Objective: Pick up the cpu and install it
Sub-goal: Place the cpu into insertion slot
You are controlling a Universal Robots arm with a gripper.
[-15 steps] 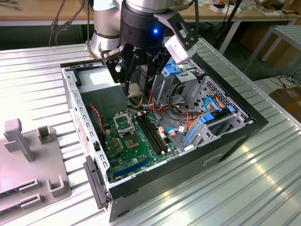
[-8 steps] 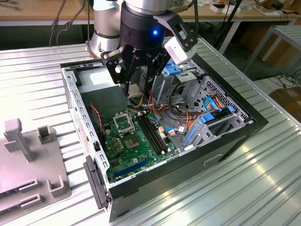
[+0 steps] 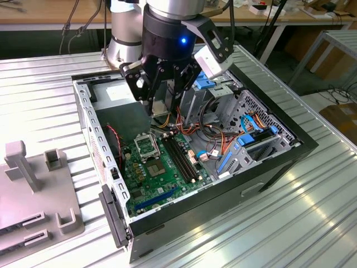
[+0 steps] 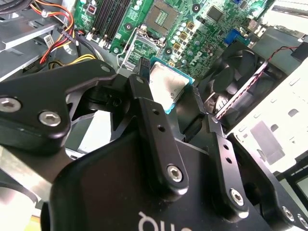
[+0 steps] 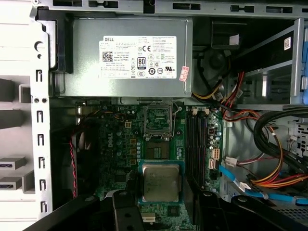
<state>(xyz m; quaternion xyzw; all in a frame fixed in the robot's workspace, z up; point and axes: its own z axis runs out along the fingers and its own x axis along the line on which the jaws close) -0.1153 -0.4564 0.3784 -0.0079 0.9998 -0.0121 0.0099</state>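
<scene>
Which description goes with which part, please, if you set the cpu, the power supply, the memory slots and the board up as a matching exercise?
Things:
1. cpu
2. power supply
3. memory slots
4. board

Descriptions:
A. green
B. grey box with a white label
C. clamped in the gripper, above the board
D. long and black

Pairs: 1-C, 2-B, 3-D, 4-A

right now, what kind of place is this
Probably a robotics lab: an open PC case on a ribbed metal table, workbenches behind, and the hand holding a cpu over it.
</scene>
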